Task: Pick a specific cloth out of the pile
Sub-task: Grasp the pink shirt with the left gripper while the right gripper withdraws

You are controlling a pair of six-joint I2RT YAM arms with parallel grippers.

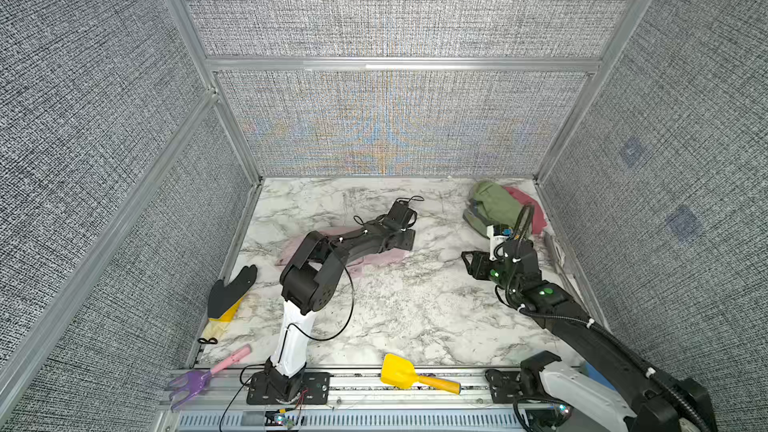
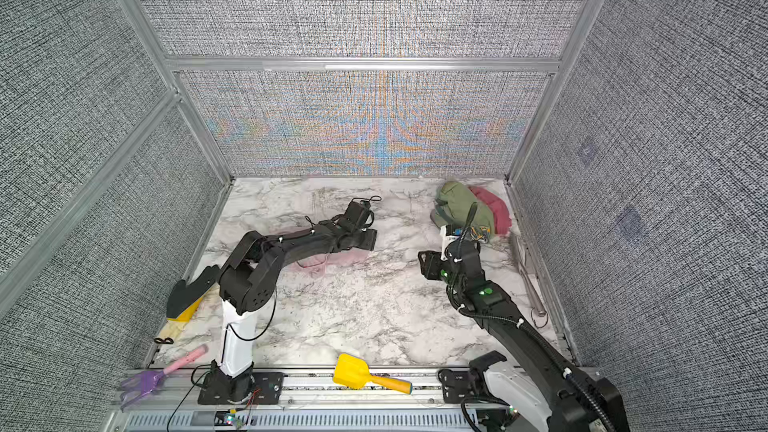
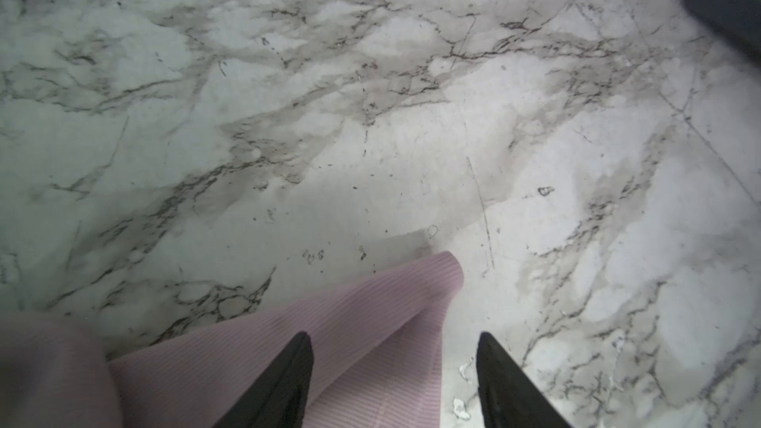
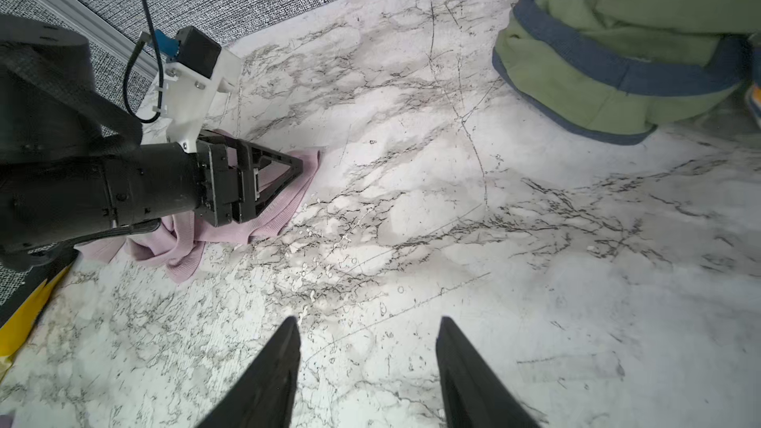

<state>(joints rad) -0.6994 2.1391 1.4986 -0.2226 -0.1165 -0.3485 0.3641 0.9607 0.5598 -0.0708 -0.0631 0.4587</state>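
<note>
The cloth (image 1: 384,260) (image 2: 353,258), pale pink and ribbed, lies flat on the marble table left of centre, mostly under my left arm. My left gripper (image 1: 409,238) (image 2: 369,238) (image 3: 394,337) is open just above the cloth's right end (image 3: 370,310); one finger is over the fabric, the other over bare marble, and nothing is pinched. In the right wrist view the left gripper (image 4: 296,166) rests low on the cloth (image 4: 230,232). The pile (image 1: 498,205) (image 2: 465,205) (image 4: 617,34), olive green, rose-red and a patterned piece, sits in the far right corner. My right gripper (image 1: 469,261) (image 2: 424,263) (image 4: 368,319) hangs open and empty, short of the pile.
A black and yellow glove (image 1: 230,292) lies by the left wall. On the front rail lie a yellow scoop (image 1: 401,371) and a purple rake with a pink handle (image 1: 195,380). Metal tongs (image 2: 528,280) lie along the right wall. Fabric-covered walls close in three sides.
</note>
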